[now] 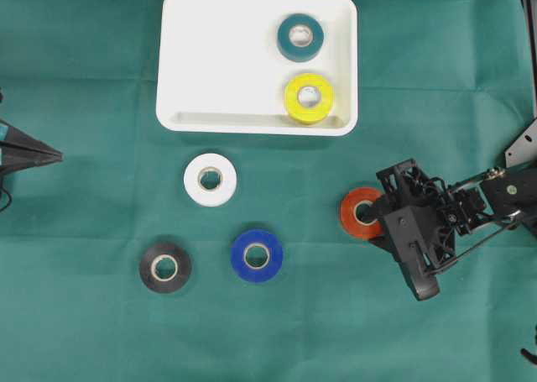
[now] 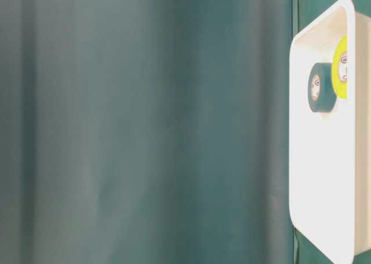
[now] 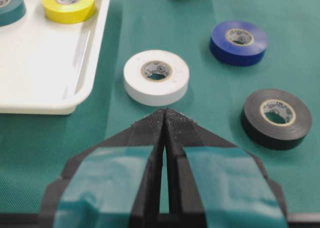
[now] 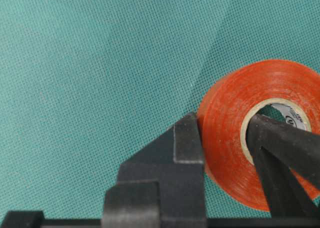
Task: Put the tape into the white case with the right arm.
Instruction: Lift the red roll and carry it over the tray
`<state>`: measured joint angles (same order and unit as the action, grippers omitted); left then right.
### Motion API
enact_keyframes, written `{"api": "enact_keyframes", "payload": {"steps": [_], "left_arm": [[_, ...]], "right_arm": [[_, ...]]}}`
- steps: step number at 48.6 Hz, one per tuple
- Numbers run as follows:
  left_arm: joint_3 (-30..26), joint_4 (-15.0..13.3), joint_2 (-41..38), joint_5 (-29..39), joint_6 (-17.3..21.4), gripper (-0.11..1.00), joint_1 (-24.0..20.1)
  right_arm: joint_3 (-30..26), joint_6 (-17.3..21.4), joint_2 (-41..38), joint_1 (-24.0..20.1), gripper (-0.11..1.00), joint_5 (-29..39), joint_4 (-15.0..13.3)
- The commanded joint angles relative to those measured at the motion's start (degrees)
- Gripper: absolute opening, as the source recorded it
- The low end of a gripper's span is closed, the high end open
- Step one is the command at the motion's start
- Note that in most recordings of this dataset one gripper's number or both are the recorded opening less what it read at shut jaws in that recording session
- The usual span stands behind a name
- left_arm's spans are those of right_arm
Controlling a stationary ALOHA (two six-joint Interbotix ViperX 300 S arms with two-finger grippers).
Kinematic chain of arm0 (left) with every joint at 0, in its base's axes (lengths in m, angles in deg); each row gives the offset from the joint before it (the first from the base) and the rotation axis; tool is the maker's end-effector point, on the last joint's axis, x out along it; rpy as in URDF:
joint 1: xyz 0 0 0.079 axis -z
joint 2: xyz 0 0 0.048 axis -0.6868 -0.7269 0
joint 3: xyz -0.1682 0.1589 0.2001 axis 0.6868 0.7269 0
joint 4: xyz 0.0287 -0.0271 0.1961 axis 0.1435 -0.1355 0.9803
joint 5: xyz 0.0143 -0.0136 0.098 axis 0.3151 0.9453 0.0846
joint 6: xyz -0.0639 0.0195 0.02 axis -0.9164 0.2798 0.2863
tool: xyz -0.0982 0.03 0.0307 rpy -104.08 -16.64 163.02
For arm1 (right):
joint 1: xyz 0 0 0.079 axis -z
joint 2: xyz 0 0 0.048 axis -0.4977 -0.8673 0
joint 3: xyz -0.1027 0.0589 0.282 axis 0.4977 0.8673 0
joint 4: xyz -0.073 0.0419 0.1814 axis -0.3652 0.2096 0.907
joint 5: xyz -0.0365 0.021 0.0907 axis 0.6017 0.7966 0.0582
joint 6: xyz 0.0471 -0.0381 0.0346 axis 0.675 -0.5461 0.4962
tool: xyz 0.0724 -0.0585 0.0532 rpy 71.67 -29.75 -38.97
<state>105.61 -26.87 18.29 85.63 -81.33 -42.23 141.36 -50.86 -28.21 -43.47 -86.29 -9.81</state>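
Observation:
A red tape roll (image 1: 357,212) lies on the green cloth, right of centre. My right gripper (image 1: 377,213) is shut on the roll's wall. In the right wrist view one finger presses the outside of the red tape (image 4: 225,112) and the other sits inside its core, so the right gripper (image 4: 222,125) clamps the wall. The white case (image 1: 218,63) lies at the top centre and holds a teal roll (image 1: 300,37) and a yellow roll (image 1: 308,97). At the far left edge my left gripper (image 1: 52,155) is shut and empty, its tips (image 3: 165,111) pointing at the white roll.
On the cloth below the case lie a white roll (image 1: 210,179), a blue roll (image 1: 257,255) and a black roll (image 1: 165,267). The table-level view shows the case (image 2: 319,188) on end, with the teal roll (image 2: 316,87) and yellow roll (image 2: 341,67).

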Motion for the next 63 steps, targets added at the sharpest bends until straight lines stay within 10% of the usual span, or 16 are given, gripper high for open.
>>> {"api": "enact_keyframes", "payload": {"steps": [1,28,63], "left_arm": [[-0.62,0.0,-0.44,-0.53,0.0,0.01,0.09],[-0.62,0.0,-0.44,-0.44,0.0,0.01,0.09],[-0.62,0.0,-0.44,-0.53,0.0,0.01,0.09]], "right_arm": [[-1.67,0.0,2.11,0.09,0.03,0.09,0.0],[-5.01,0.09,9.58,-0.44,0.03,10.28,0.09],[-26.1,0.18,-9.49,-0.53,0.03,6.59,0.18]]}}
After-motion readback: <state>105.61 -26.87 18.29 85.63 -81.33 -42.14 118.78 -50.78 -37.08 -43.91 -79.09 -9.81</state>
